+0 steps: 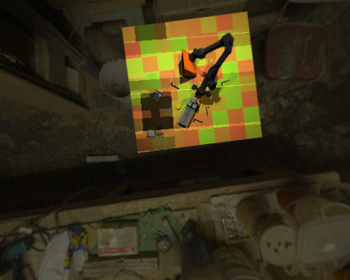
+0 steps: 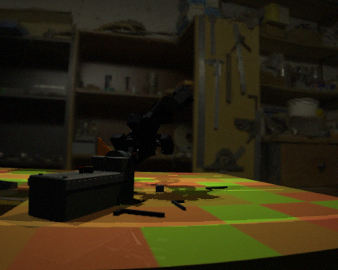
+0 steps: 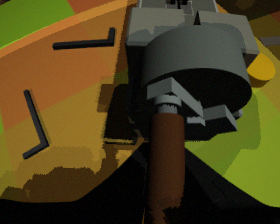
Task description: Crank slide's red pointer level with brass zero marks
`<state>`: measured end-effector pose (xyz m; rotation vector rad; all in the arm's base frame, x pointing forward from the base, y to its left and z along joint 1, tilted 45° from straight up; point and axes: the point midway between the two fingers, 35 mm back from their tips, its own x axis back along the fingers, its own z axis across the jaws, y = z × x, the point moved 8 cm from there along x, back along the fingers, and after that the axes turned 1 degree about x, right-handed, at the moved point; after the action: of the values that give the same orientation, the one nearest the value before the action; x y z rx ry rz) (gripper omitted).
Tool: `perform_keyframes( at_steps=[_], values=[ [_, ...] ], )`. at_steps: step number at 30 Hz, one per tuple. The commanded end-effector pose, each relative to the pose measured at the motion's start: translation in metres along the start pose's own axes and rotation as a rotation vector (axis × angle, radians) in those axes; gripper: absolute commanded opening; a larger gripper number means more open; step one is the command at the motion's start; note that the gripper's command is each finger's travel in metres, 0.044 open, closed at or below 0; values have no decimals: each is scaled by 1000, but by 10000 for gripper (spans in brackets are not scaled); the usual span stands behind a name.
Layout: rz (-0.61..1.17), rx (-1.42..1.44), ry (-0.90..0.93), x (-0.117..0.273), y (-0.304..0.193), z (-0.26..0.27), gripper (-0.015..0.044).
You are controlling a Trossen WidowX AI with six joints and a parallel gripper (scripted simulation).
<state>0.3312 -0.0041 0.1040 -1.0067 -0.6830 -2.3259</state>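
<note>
The grey slide machine (image 1: pixel 186 113) (image 2: pixel 73 193) lies on the checkered table. In the wrist view its round grey crank disc (image 3: pixel 199 63) faces me, with a brown handle (image 3: pixel 167 156) sticking out towards the camera. My gripper (image 3: pixel 161 149) (image 1: pixel 197 95) (image 2: pixel 136 147) is shut on this handle; the dark fingers flank it at the bottom of the wrist view.
An orange block (image 1: pixel 188 63) stands at the arm's base. Black L-shaped keys (image 3: pixel 84 43) (image 3: pixel 36 129) (image 2: pixel 139 213) lie around the machine. A yellow disc (image 1: pixel 178 106) (image 3: pixel 260 70) lies beside it. Small grey boxes (image 1: pixel 156 97) (image 1: pixel 151 133) sit to the left.
</note>
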Motion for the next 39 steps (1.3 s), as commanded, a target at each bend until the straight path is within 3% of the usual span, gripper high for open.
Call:
perform_keyframes(
  at_steps=[1,39],
  values=[
    [-10,-9,-9,5,3,-7,0],
    [-10,-9,-10,4,2,-28,0]
  ],
)
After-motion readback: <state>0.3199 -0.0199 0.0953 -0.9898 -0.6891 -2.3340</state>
